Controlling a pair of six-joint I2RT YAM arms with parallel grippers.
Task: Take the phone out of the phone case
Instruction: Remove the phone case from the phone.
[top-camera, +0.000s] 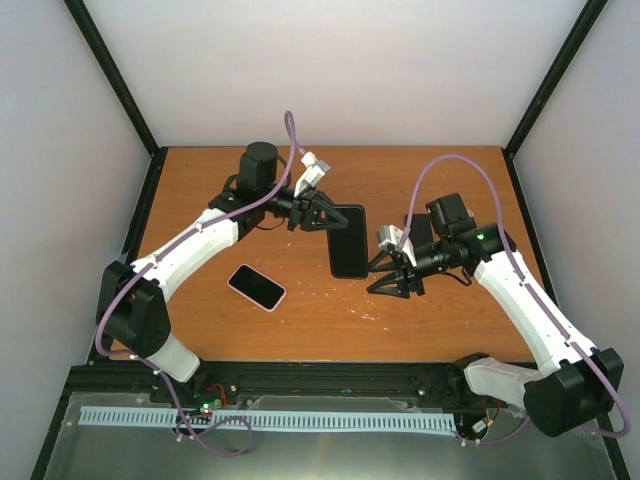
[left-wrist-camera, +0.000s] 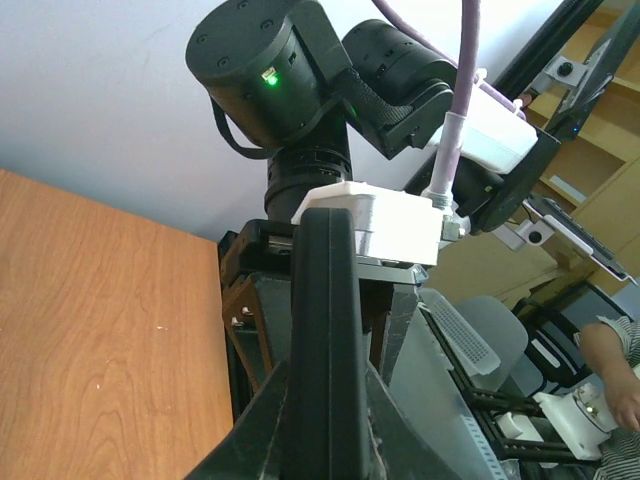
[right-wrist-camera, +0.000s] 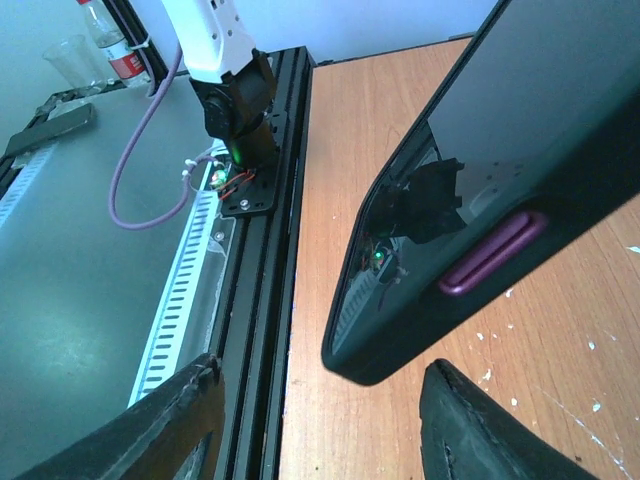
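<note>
A black slab (top-camera: 348, 240), the cased phone, is held off the wooden table by its far end in my left gripper (top-camera: 322, 218). In the left wrist view I see it edge-on (left-wrist-camera: 325, 300), with my left gripper (left-wrist-camera: 325, 425) shut on both faces. In the right wrist view its glossy face (right-wrist-camera: 520, 120) reflects the base of my left arm, and its dark rim carries a purple side button (right-wrist-camera: 492, 253). My right gripper (top-camera: 386, 275) is open at its near right corner. That corner hangs just beyond the gap of my right gripper (right-wrist-camera: 322, 395), untouched.
A second flat phone-like piece with a pink rim and dark face (top-camera: 256, 287) lies on the table (top-camera: 200, 180) to the near left. The black frame rail (top-camera: 330, 375) runs along the table's front edge. Grey walls close in the left, right and back.
</note>
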